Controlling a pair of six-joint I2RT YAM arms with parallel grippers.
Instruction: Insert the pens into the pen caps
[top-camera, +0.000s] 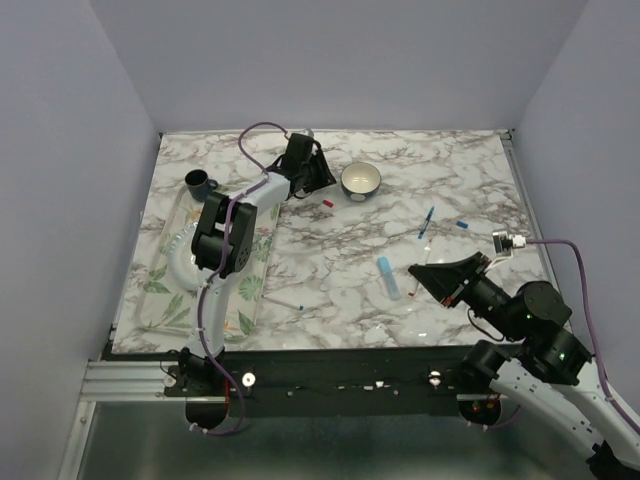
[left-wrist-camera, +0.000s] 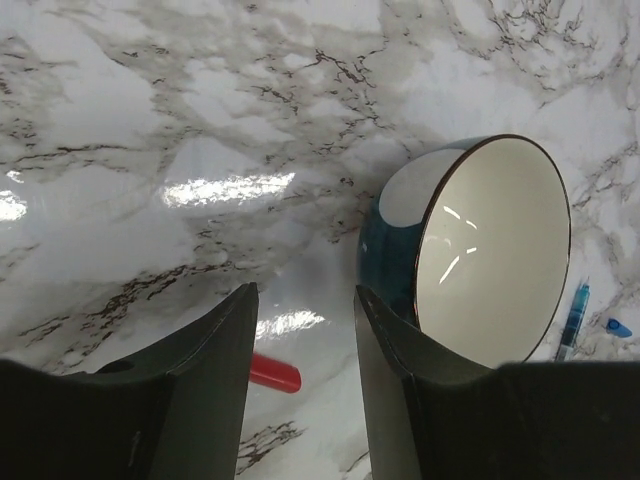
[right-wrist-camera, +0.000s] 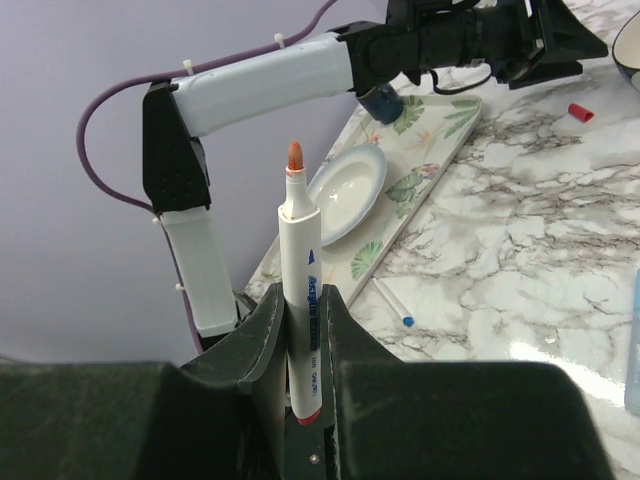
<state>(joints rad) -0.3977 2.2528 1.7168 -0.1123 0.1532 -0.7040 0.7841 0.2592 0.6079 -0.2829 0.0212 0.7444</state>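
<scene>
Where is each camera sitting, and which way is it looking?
Top external: above and behind, looking down at the table; left arm and right arm show.
Left wrist: on the left arm, facing down at the bowl and red cap; its open jaws show.
Right wrist: on the right arm, facing across toward the left arm; its jaws grip a white pen.
Shared: all three show the red cap.

Non-task items on the marble table (top-camera: 330, 270): four noted.
Bowl (top-camera: 361, 180), dark blue outside and white inside, stands upright at the far middle. Leaf-patterned tray (top-camera: 168, 310) lies along the left side with a white plate (top-camera: 178, 264) on it. Dark mug (top-camera: 198, 182) stands at the tray's far end.
</scene>
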